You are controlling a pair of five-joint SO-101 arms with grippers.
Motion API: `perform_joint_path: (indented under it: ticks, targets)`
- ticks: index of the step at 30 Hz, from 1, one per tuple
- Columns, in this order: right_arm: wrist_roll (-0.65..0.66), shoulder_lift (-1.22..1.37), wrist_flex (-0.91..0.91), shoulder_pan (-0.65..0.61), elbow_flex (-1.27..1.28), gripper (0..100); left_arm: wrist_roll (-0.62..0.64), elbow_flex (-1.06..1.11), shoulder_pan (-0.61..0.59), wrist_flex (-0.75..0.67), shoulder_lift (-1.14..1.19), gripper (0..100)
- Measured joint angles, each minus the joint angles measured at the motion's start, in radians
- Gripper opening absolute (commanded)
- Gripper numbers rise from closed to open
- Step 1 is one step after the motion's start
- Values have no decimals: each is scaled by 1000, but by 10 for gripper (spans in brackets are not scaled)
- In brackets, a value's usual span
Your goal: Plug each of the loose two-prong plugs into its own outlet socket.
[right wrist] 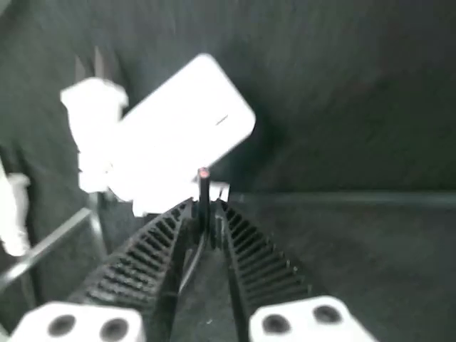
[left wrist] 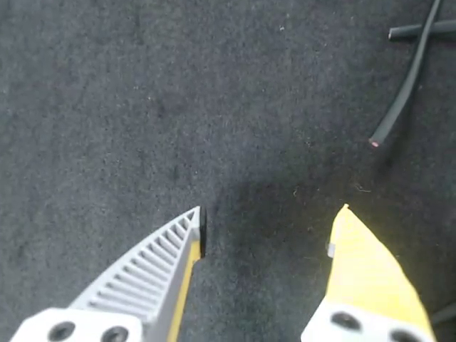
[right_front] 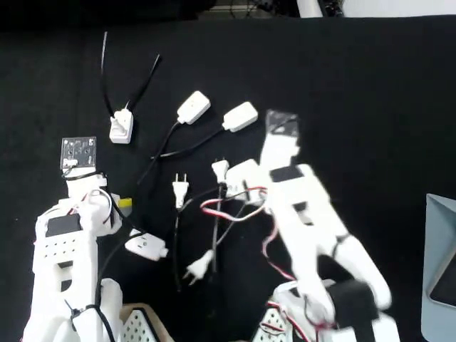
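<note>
Up close, my right hand (right wrist: 203, 210) is clamped on a thin black cord (right wrist: 202, 187) with a reddish cut end. Its tips are just short of a white outlet socket (right wrist: 187, 132) lying tilted on the black worktop (right wrist: 370, 107). A two-prong plug (right wrist: 91, 107) rests against the socket's side, prongs bare and so not seated. My left hand (left wrist: 272, 214) hangs spread wide over bare cloth, holding nothing, with two loose cord ends (left wrist: 399, 92) crossing nearby. From above, a second plug (right_front: 180, 191) lies in the tangle between my arms, prongs pointing away from me, and a third plug (right_front: 199, 268) lies nearer my bases. A spare socket (right_front: 193, 107) and a neighbouring socket (right_front: 240, 116) wait farther out. I judge the plugs light, hard and smooth-sided. They are best pinched across the flat body just behind the prongs, not by the cord, which is limp and would let a plug swing and twist. The sockets look just as light and likely to skid when pushed, so one hand should brace a socket while the other presses home. Matte black cloth covers the worktop and should lend a little grip. A pale grey bin (right_front: 440, 235) stands at its right edge, and a bright strip of room shows beyond the far side.
</note>
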Motion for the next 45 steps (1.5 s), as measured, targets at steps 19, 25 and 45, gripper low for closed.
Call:
perform_joint_path:
  ticks: [19, 25, 45]
  targets:
    - [400, 120, 46, 207, -462, 230, 0, 0, -2, 0, 0, 284]
    - [381, 129, 262, 207, -580, 178, 0, 0, -2, 0, 0, 284]
    - [83, 35, 247, -12, -94, 174, 0, 0, -2, 0, 0, 284]
